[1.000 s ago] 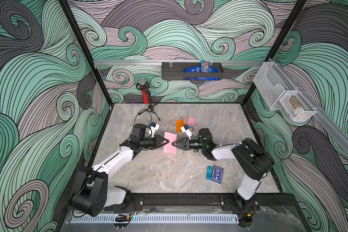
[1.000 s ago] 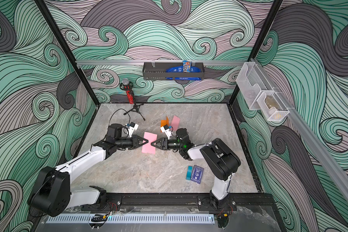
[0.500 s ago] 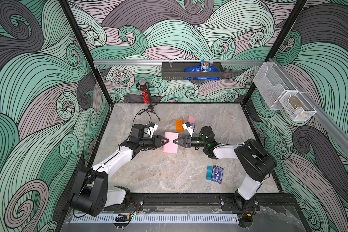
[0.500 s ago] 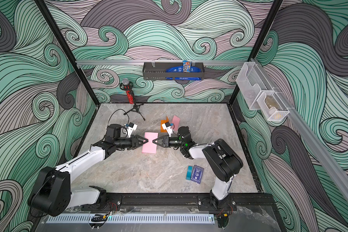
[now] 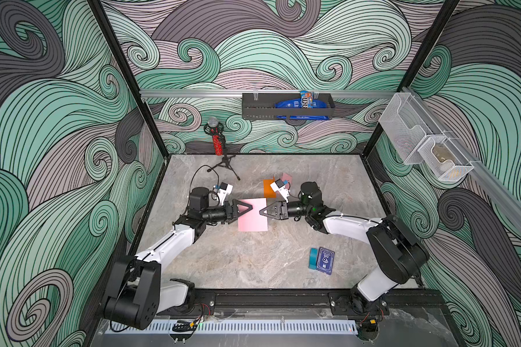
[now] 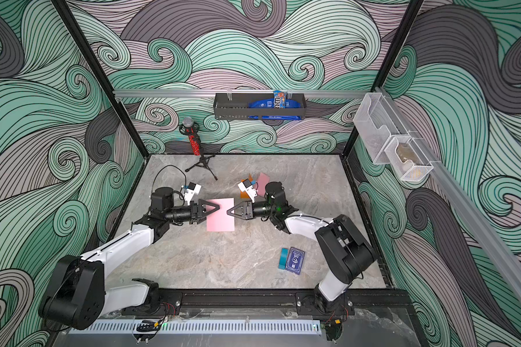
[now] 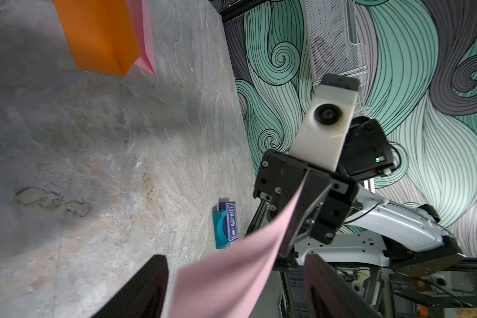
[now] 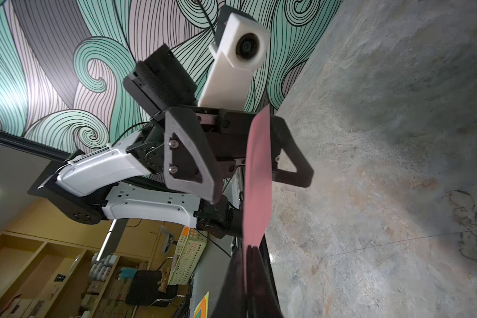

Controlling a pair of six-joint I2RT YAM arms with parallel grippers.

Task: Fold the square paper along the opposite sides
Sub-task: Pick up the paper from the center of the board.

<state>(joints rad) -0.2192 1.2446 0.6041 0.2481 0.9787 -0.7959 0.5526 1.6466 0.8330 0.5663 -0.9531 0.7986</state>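
A pink square paper [image 5: 252, 214] hangs above the middle of the table between my two grippers, as both top views show [image 6: 220, 214]. My right gripper [image 8: 248, 280] is shut on the paper's [image 8: 256, 179] right edge. My left gripper [image 7: 236, 289] is open. Its two dark fingers [image 7: 149, 289] stand on either side of the paper's [image 7: 232, 275] left edge without pinching it. In a top view the left gripper [image 5: 247, 208] and right gripper [image 5: 262, 211] face each other across the sheet.
An orange paper [image 5: 269, 188] and a second pink paper [image 5: 287, 178] lie behind the grippers. A blue card box [image 5: 325, 260] with a teal piece lies front right. A microphone on a tripod [image 5: 217, 141] stands back left.
My right gripper has shut on the paper's right edge. My left gripper has opened and let go of the left edge. The paper stays lifted.
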